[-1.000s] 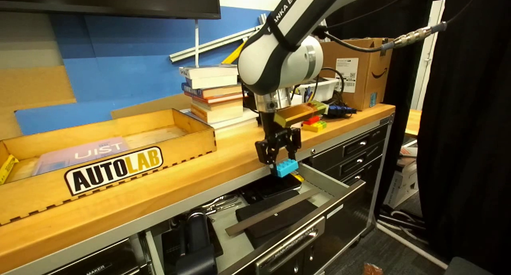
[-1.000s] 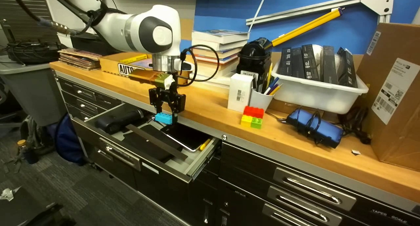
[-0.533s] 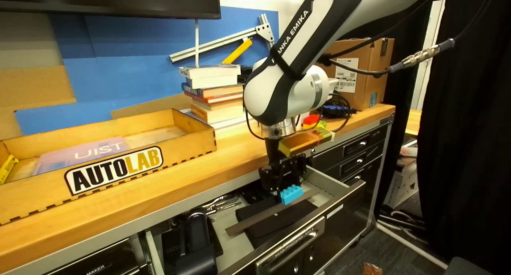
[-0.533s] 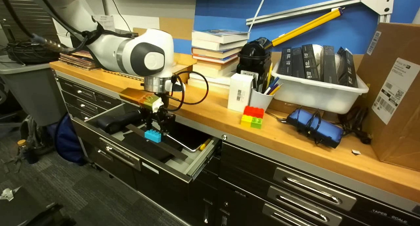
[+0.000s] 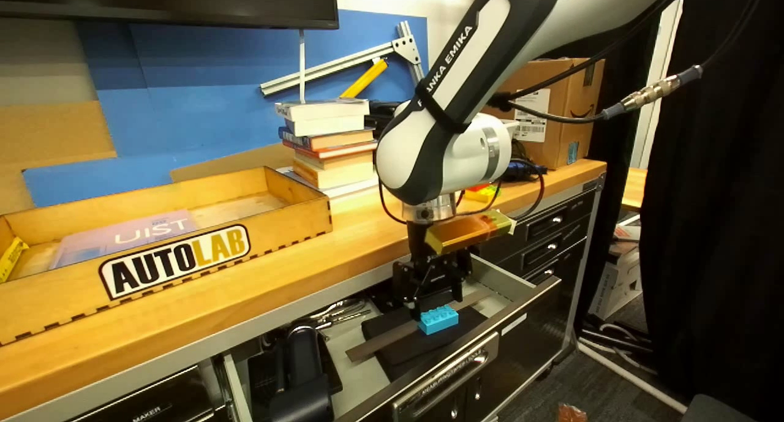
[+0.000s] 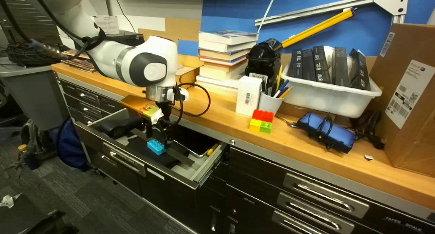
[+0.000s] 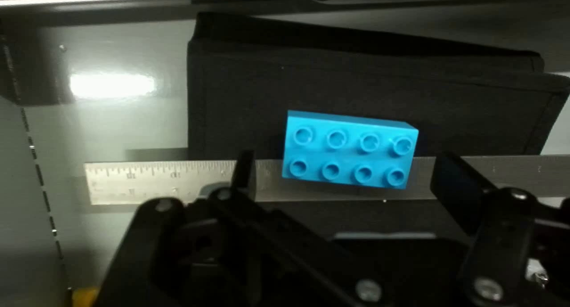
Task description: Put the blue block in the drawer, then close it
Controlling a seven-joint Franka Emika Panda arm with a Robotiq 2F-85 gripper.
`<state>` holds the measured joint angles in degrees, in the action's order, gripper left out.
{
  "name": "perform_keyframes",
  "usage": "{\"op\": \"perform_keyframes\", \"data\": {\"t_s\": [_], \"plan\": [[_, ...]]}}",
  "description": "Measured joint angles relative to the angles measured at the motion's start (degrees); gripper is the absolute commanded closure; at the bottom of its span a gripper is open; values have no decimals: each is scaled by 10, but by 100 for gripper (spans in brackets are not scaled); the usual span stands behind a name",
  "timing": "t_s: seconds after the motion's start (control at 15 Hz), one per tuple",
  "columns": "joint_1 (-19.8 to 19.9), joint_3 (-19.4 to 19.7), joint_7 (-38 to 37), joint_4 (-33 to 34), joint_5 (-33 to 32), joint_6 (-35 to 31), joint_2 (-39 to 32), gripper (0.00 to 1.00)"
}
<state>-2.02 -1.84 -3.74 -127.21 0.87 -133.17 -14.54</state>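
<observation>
wrist view, and the jaws stand parted, a visible gap at either end of the small bright cyan-blue studded plastic block (image 7: 350, 153)! nothing is pinched in the black two-fingered gripper (image 7: 344, 171); the block sits loose, studs up, slightly askew, over the grey steel ruler (image 7: 147, 182) and the black fabric case (image 7: 249, 88). whether it lies quite flat, i can't tell. both exterior views put it inside the wide shallow black-fronted drawer with pale grey metal sides (image 6: 176, 183), pulled out. so the placing looks done, the closing not. how would it handle? light, i'd judge, stiff, hard to break, a touch slick on those smooth walls. if it needs a nudge, take the flat short ends, right where the jaws face now, below the studs; gentle force should do. a pinch on the stud tops would probably slip. next call: rise well clear of the rim, then push the front home, and mind the ruler, which could slide.
</observation>
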Motion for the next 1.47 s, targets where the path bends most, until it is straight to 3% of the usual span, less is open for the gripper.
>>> {"op": "perform_keyframes", "data": {"t_s": [0.6, 0.93, 1.47], "plan": [[19, 32, -17, -87, -6, 36, 96, 0], [35, 41, -17, -126, -6, 38, 102, 0], [50, 53, -15, -137, -8, 98, 119, 0]]}}
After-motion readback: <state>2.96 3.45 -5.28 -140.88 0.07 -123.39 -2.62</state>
